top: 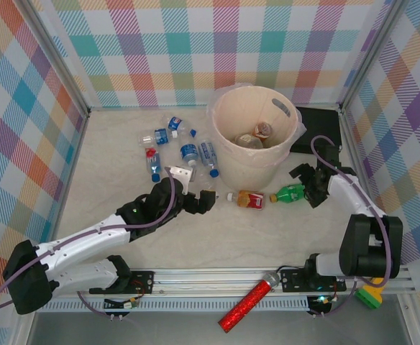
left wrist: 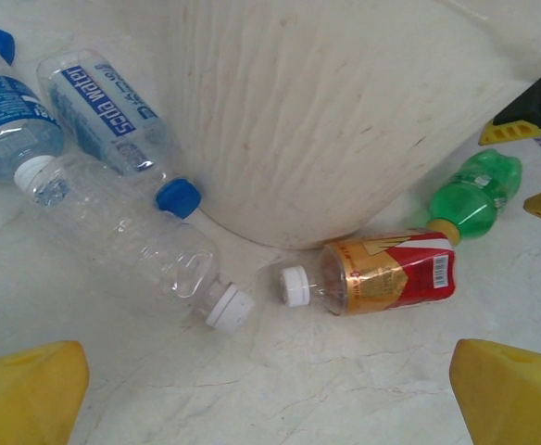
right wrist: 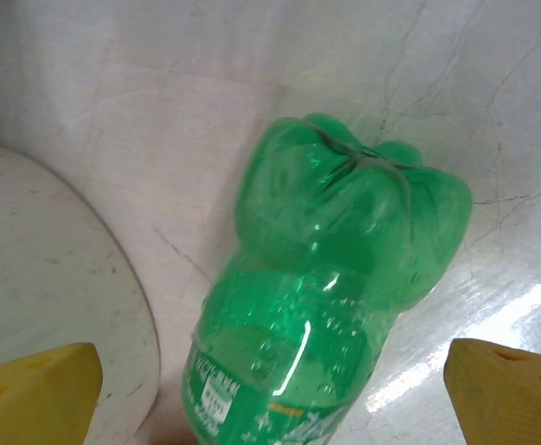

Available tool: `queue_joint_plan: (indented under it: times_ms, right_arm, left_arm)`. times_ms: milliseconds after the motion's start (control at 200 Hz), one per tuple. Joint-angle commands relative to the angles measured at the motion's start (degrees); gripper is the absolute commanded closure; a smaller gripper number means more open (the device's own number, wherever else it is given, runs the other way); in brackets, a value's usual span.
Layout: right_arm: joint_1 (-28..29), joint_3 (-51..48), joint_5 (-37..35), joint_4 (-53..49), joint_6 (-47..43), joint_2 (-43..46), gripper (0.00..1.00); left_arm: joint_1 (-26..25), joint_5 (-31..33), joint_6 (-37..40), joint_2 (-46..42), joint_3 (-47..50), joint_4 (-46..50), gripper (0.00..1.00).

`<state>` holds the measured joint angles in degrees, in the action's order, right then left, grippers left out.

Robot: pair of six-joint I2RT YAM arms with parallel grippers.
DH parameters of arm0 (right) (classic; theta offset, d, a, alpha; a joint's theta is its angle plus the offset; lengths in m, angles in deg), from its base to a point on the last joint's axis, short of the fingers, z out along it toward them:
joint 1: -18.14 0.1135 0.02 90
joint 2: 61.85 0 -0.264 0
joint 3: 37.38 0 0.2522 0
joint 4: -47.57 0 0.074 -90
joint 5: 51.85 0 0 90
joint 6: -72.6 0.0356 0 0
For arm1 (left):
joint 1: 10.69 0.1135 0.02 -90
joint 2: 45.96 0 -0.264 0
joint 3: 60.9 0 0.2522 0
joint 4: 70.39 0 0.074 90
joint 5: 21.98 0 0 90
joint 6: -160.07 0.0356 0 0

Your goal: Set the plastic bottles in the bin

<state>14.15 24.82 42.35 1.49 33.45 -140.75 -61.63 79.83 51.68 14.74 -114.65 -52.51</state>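
Green bottle (right wrist: pixel 326 297) lies ungripped beside bin (top: pixel 253 169) wall, between wide-open fingers (right wrist: pixel 34 385) of right tool (right wrist: pixel 270 399).

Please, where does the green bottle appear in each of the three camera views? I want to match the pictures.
Top external: the green bottle lies right of centre, just below and right of the bin.
Left wrist: the green bottle is at the upper right, beside the bin.
Right wrist: the green bottle is large in the centre, with the bin at the left.
Shared landmark: the beige bin.
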Motion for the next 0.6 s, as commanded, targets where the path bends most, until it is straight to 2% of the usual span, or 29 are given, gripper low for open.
queue_joint_plan:
  times_ms: [0, 270, 405, 520, 595]
  right_arm:
    - [-1.39, 1.32, 3.22, 0.73, 3.05, -0.91, 0.06]
    - [-4.60, -1.12, 8.19, 8.42, 3.76, -5.83, 0.11]
    - [-5.75, 1.73, 10.37, 6.29, 1.22, -11.23, 0.14]
    - [-6.03, 1.28, 12.00, 7.18, 0.24, -12.40, 0.15]
    - [-6.04, 0.69, 12.30, 7.63, -0.95, -12.27, 0.22]
  left_arm:
    - [-0.68, 1.74, 0.69, 0.78, -1.67, -0.40, 0.00]
    - [-0.69, 1.85, -2.90, -1.96, -2.46, 2.55, 0.01]
    - [-0.65, 2.32, -6.15, -6.43, 0.39, 2.52, 0.00]
    - [-0.66, 3.01, -8.10, -10.02, 1.64, 5.38, 0.00]
    - [-0.80, 3.02, -8.83, -12.62, 2.55, 7.13, 0.00]
